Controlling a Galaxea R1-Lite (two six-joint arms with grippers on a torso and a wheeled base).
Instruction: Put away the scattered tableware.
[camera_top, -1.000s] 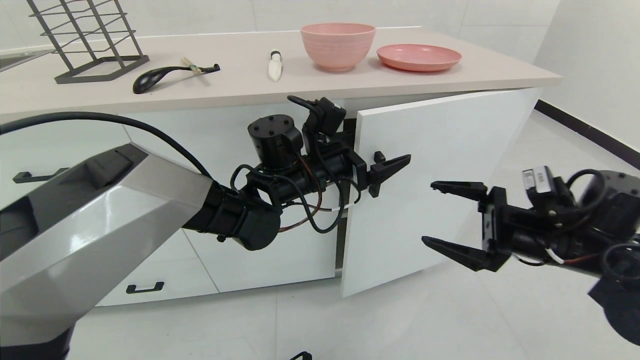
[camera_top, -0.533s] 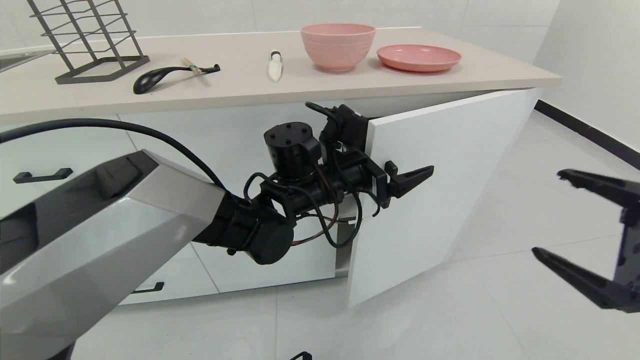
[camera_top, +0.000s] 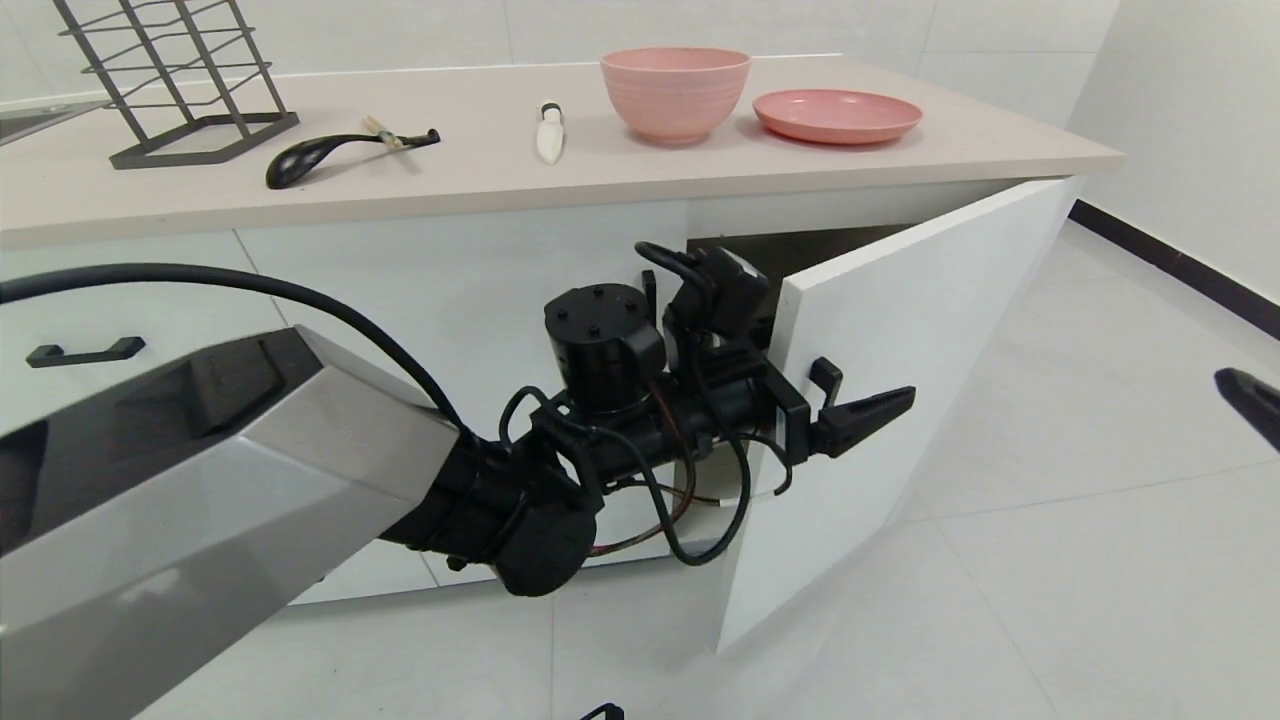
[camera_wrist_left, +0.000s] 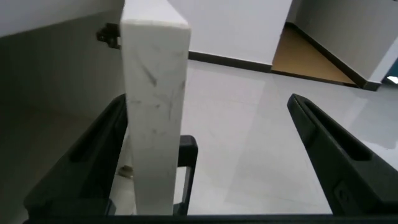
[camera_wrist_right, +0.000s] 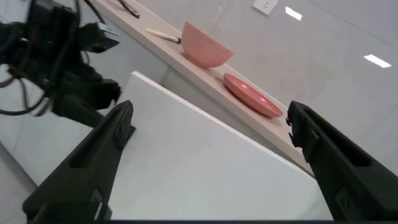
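Five pieces of tableware lie on the surface (camera_top: 480, 175), none yet put away. A pink bowl (camera_top: 676, 90) and a pink plate (camera_top: 837, 113) sit side by side toward its right end, and a white utensil (camera_top: 549, 130) lies near the middle. A black spoon (camera_top: 300, 155) with chopsticks (camera_top: 382, 130) crossing its stem lies toward the left end, near a wire rack (camera_top: 180, 80).

Below the right end the cabinet door (camera_top: 900, 330) stands partly open. The left gripper (camera_top: 862, 405) is at the door's free edge, spread, with that upright edge between its fingers (in the left wrist view the edge sits close to one finger and well apart from the other). The door's black handle (camera_top: 826, 373) is just beside it. The right gripper (camera_wrist_right: 210, 112) is spread wide too and holds nothing. It hangs low, off the surface's right end, facing the door's outer face, with the bowl and plate above and beyond it.

The step in hand looks like swinging the door open. The next move turns on height and reach: every piece lies above both grippers, on top of the surface. The plate and bowl are nearer the right arm, which is free, while the left is taken up at the door. The spoon's long axis runs roughly along the surface's front edge.
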